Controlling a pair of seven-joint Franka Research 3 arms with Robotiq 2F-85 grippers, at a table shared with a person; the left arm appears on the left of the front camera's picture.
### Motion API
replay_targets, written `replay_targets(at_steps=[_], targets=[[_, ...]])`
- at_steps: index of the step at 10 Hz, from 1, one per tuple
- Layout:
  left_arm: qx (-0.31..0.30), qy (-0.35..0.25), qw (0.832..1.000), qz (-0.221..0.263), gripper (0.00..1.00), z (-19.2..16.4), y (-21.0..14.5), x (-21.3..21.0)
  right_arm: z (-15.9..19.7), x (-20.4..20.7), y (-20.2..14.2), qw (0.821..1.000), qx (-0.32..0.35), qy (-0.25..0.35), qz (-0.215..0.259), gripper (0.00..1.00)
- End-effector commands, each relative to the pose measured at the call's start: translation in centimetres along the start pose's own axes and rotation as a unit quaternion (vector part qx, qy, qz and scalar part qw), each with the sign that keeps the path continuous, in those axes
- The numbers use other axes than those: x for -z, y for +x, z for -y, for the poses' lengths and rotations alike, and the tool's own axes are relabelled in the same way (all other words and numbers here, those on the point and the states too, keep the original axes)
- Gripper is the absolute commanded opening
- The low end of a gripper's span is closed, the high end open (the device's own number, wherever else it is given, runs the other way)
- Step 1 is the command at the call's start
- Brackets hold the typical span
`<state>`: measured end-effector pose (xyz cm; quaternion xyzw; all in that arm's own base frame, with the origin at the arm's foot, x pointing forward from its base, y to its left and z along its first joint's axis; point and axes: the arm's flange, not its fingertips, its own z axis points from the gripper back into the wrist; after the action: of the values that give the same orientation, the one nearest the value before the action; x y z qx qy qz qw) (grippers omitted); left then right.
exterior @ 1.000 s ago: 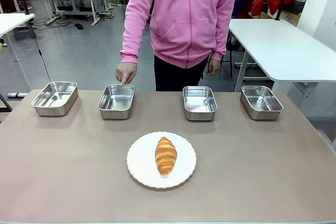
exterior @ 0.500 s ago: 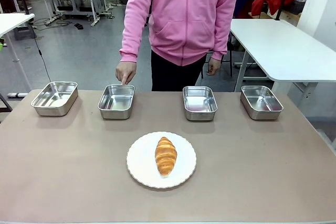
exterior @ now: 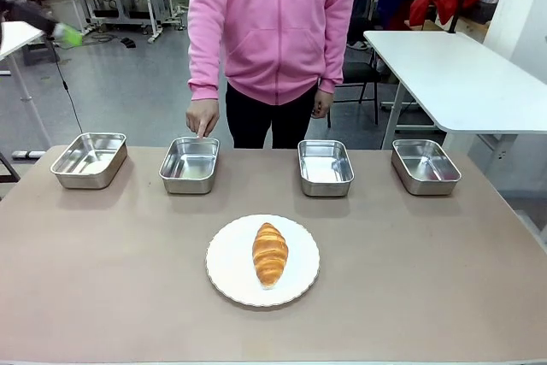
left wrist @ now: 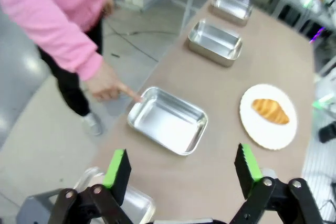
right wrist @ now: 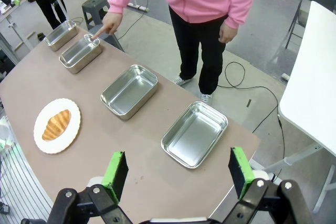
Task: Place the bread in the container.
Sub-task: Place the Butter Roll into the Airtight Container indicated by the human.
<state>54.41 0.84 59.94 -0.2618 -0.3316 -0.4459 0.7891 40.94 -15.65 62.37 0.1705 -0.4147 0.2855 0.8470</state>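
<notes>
Still, the person's hand (exterior: 202, 117) stayed at the container (exterior: 190, 164) while they sidestepped, confirming my target; my left gripper (left wrist: 181, 163) and right gripper (right wrist: 177, 172) gaped, bread (exterior: 270, 254) untouched.

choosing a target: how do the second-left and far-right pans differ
The second-left pan has the person's hand pointing at its far rim; the far-right pan has no hand near. The second-left pan lies nearer the croissant than the far-right pan. Both are empty steel.
</notes>
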Motion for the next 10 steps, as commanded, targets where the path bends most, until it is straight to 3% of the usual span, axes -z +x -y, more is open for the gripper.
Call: replay_targets(at_steps=[1, 2, 4, 5, 8, 10], targets=[[-0.062, 0.041, 0.995, -0.066, 1.00, 4.3, 3.2, 6.0, 0.2, 0.0, 0.1, 1.000, -0.007, 0.004, 0.013, 1.00], [-0.091, 0.071, 0.989, -0.096, 1.00, 6.7, 4.9, 9.3, 0.2, 0.0, 0.1, 1.000, -0.007, 0.004, 0.013, 1.00], [-0.076, 0.113, 0.984, -0.117, 1.00, 11.7, 6.4, 15.9, 0.2, 0.0, 0.1, 1.000, -0.007, 0.004, 0.013, 1.00], [-0.135, 0.132, 0.972, -0.137, 1.00, 14.4, 6.6, 19.6, 0.2, 0.0, 0.1, 1.000, -0.007, 0.004, 0.013, 1.00], [-0.258, 0.196, 0.931, -0.168, 1.00, 20.4, 3.3, 27.5, 0.2, 0.0, 0.1, 1.000, -0.007, 0.004, 0.013, 1.00], [-0.269, 0.181, 0.930, -0.173, 1.00, 22.5, 1.1, 28.7, 0.2, 0.0, 0.1, 1.000, -0.007, 0.004, 0.013, 1.00]])
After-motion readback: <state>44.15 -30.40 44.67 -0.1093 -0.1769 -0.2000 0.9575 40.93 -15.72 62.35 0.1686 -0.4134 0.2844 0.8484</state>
